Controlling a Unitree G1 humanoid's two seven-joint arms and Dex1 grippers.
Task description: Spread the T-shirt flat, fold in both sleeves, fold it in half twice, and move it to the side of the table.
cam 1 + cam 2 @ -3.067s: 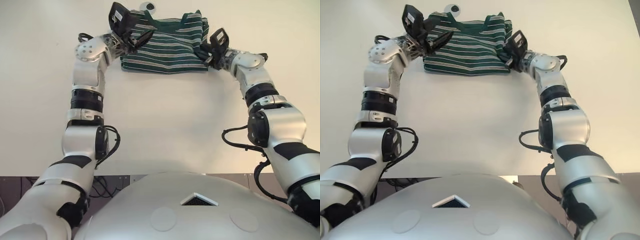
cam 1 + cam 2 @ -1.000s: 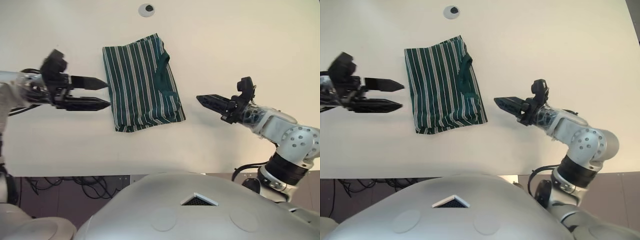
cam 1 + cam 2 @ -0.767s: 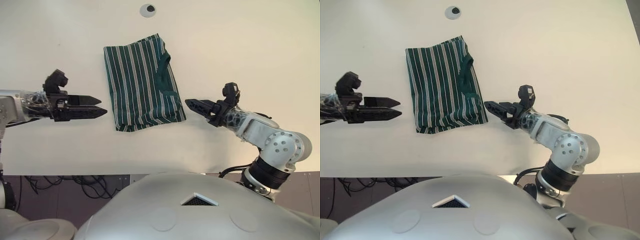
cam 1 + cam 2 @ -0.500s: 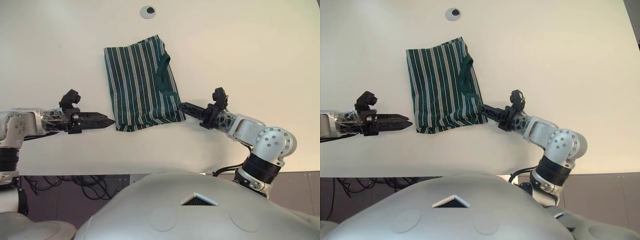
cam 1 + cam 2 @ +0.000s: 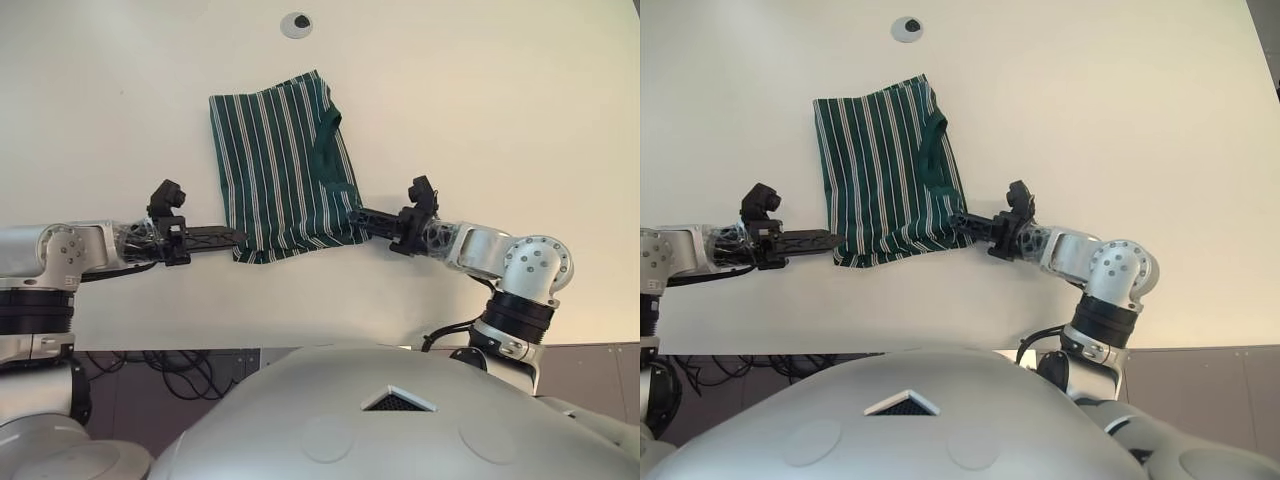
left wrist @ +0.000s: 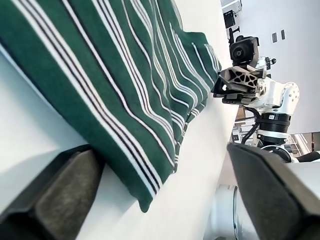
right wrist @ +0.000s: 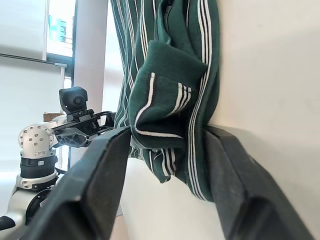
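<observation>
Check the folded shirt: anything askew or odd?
Folded T-shirt sits skewed on the table, its near edge slanting. At the corner by the right gripper the layers bunch, a cuffed flap poking out instead of lying flat.

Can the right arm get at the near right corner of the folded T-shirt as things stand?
Probably yes. The right gripper sits at that corner of the T-shirt, its open fingers on either side of the folded cloth, and nothing else lies in the way.
</observation>
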